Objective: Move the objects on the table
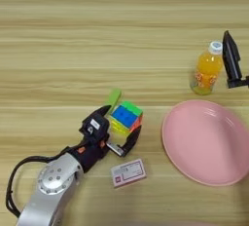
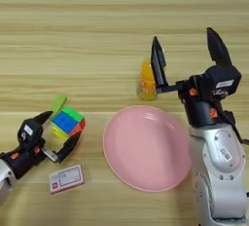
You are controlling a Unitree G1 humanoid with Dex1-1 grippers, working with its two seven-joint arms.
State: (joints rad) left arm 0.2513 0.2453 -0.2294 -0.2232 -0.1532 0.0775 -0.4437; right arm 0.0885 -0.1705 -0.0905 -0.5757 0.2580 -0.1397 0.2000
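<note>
The multicoloured Rubik's cube sits on the table with a flat bright-green block just behind it. My left gripper is open, and its two black fingers stand on either side of the cube. The orange-juice bottle stands upright at the right. My right gripper is open with nothing between its fingers. Its left finger is right beside the bottle and hides the white cap in the right eye view.
A large pink plate lies at the near right, just in front of the bottle. A small white and red card lies flat near the front, beside my left forearm.
</note>
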